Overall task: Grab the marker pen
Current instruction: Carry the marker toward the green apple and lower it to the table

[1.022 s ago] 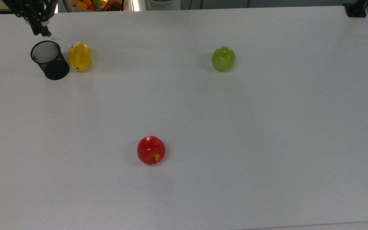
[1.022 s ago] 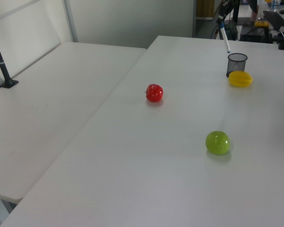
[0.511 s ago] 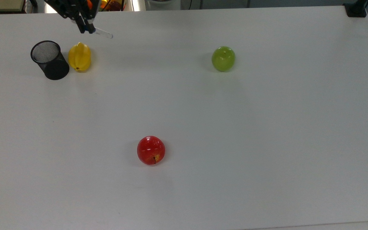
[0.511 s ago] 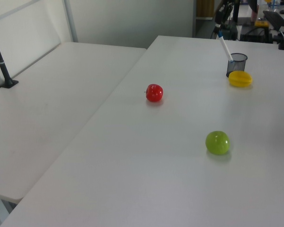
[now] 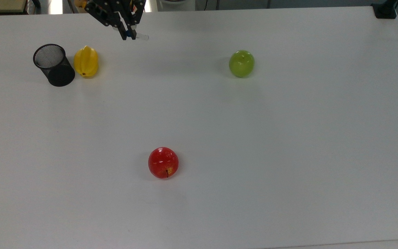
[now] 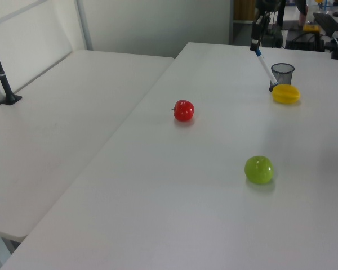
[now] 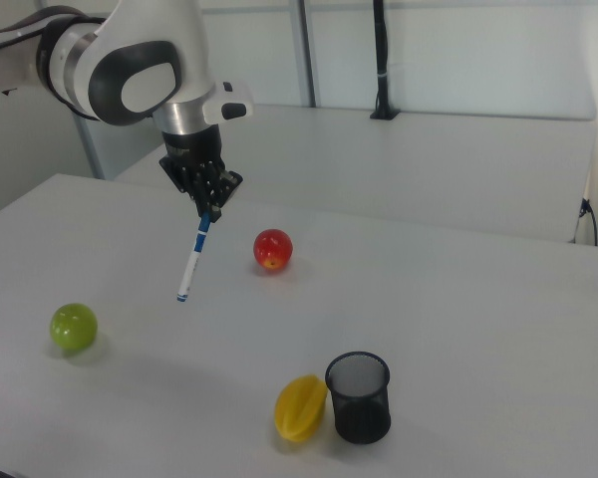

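Because we are pinching the slim white marker pen with blue ends [image 7: 192, 256] by its top, our black two-finger hand [image 7: 206, 211] is carrying it hanging tilted, well above the white desk [image 7: 458, 329], apart from the black mesh cup [image 7: 359, 396].

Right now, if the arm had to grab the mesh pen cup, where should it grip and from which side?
Probably from above, on the rim. The mesh pen cup stands upright, mouth open, so one finger could go inside and one outside the wall. Pick the rim on the right view's right: the yellow fruit sits tight against the other side. The gripper is busy holding the marker pen.
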